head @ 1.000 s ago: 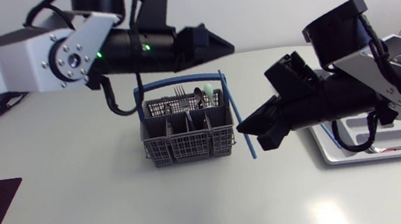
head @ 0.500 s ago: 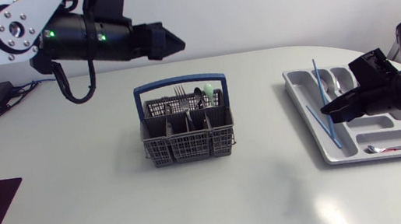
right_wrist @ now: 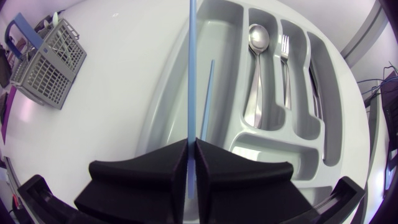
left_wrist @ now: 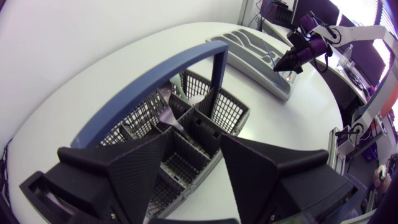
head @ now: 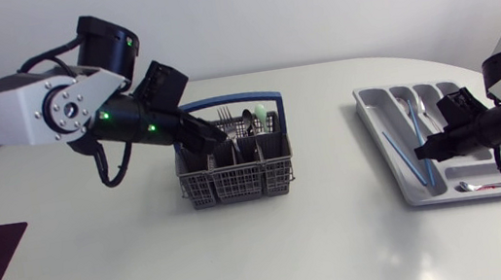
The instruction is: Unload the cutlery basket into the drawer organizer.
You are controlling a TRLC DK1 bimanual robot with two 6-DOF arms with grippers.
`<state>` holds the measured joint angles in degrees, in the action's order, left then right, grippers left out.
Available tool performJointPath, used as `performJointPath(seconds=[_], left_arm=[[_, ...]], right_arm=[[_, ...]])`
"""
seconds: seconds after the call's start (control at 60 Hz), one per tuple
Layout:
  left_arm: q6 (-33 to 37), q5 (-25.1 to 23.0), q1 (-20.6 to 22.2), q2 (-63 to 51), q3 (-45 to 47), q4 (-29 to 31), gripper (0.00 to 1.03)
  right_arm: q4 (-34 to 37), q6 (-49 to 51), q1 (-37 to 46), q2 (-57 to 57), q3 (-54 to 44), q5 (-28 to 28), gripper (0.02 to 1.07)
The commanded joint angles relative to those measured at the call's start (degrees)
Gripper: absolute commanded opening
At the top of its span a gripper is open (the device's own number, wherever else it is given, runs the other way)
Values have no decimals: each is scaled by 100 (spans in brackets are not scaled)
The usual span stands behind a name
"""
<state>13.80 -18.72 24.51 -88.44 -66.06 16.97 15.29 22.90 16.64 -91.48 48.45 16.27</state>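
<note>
Where right jaws meet, blue stick (right_wrist: 191, 68) clamped

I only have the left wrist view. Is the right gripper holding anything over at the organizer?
Observer: Yes. The right gripper is shut on a thin blue stick, lined up along the organizer's long outer compartment.
Operator: Is anything lying in that compartment?
Observer: A second blue stick lies in it.
Operator: And the next slot over?
Observer: A spoon lies there.
</note>
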Motion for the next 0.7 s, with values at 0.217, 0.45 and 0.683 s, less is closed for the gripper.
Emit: performJointPath(seconds=[0.217,0.45,0.683], left_arm=[[149,35,18,275,630,-511,63],[167,105,-17,548,841,-546,63],[298,167,-184,1092,1245,-502,63]], right_arm=[[-290,-189,41,-590,148,-151,16],[-439,-189,32,-291,-2,-344,50],[-421,-207,-197,676,-230,-230,74]])
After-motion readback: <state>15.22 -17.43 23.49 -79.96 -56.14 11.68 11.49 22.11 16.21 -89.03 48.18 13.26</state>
